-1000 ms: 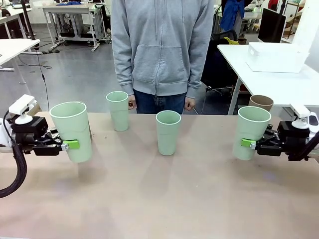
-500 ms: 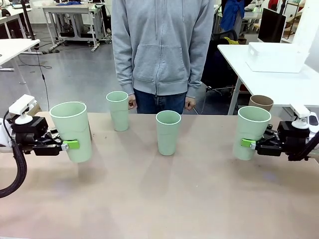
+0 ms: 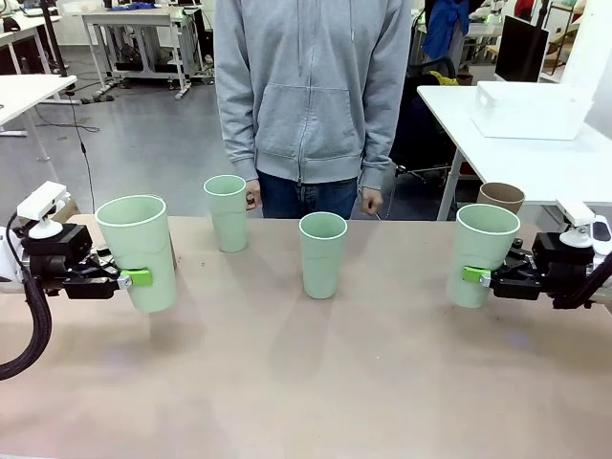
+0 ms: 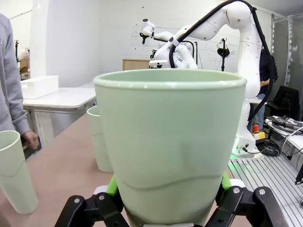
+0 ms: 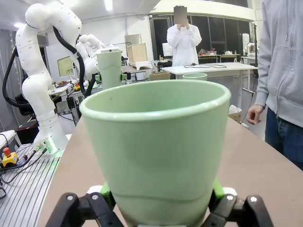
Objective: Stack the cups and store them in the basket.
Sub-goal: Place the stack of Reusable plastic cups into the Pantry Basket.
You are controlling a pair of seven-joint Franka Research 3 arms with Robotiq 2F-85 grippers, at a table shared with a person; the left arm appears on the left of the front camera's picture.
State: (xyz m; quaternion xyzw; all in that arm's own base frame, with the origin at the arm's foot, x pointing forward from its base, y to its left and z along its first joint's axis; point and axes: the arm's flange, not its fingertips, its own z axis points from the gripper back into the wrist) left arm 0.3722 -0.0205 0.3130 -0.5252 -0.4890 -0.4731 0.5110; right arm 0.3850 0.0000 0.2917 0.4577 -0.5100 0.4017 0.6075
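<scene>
- Tan worktop, frame centre: upright pale mint tapered matte tumbler.
- Left gripper clamping second mint tumbler, frame left; right gripper clamping third mint tumbler, frame right.
- Standing one between both.

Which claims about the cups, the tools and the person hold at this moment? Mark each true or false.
1. The left tool is shut on a pale mint green tapered matte tumbler. True.
2. The right tool is open, holding nothing. False: it is shut on another mint tumbler.
3. A far mint tumbler and a middle mint tumbler stand upright on the tan table. True.
4. The person in the grey hoodie holds a tumbler. False: the person touches none.
</scene>
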